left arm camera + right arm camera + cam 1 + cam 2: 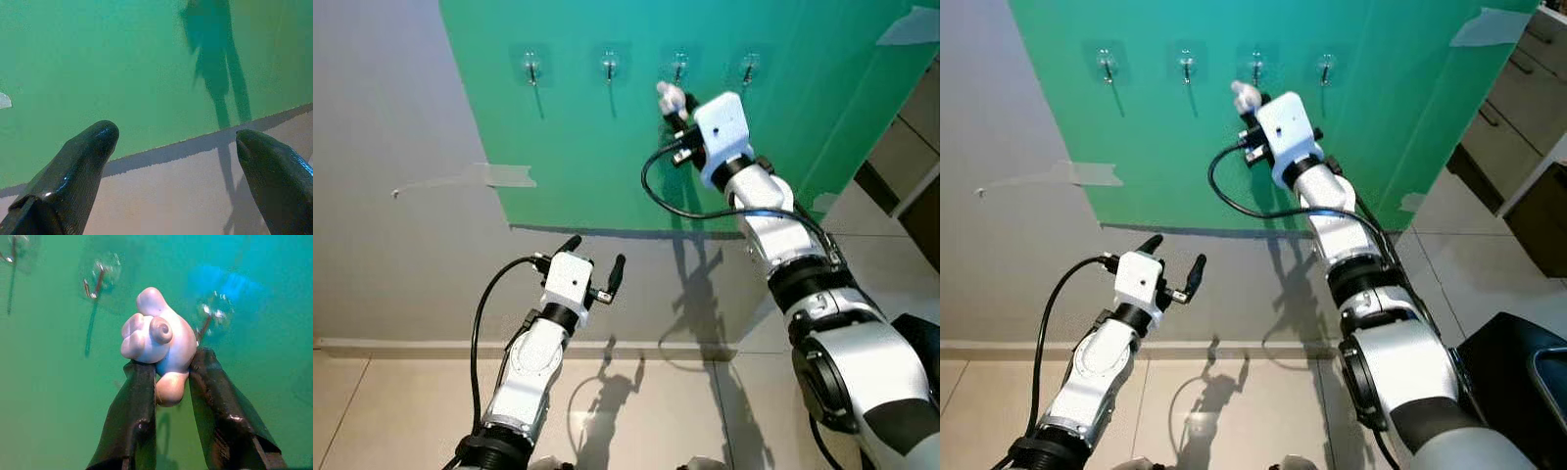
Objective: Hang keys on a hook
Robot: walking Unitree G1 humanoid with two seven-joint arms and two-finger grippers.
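Pinching smooth rounded white charm, right gripper near hooks.

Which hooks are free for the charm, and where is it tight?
All four hooks look bare; the two on the robot's left have clear green board around them. It is crowded by the third hook, where the right gripper holds the white charm.

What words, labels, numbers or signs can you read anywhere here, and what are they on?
None: no readable text on the green board, the four clear hooks, the pale charm gripped in the right claw, the left claw, or the grey wall.
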